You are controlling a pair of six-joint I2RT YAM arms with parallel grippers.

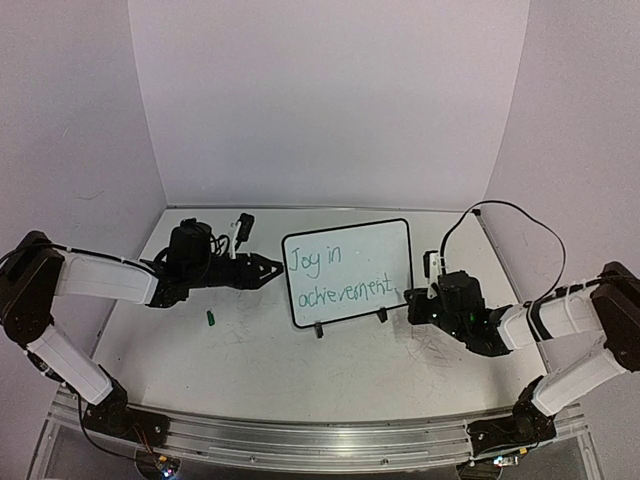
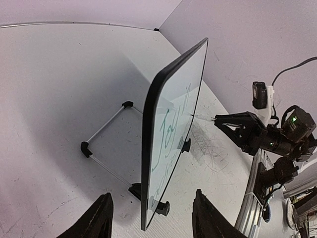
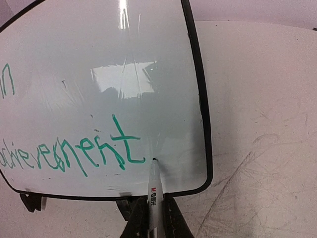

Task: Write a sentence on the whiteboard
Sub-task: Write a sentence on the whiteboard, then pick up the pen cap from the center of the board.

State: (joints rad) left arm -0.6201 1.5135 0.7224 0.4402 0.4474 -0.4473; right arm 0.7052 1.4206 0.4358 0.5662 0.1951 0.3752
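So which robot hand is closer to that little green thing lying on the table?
Left. The left gripper sits just beyond the green thing, on the same side of the whiteboard. The right gripper is past the board's other edge, holding a marker.

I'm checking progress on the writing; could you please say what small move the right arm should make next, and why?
Probably draw the right end effector back, lifting the marker tip off the whiteboard: the sentence reads complete, and the tip rests just right of the final t.

White, black-edged whiteboard (image 1: pixel 372 248) bears a green sentence (image 1: pixel 345 291); the table (image 1: pixel 260 355) shows grey scribbles (image 3: pixel 247 178).
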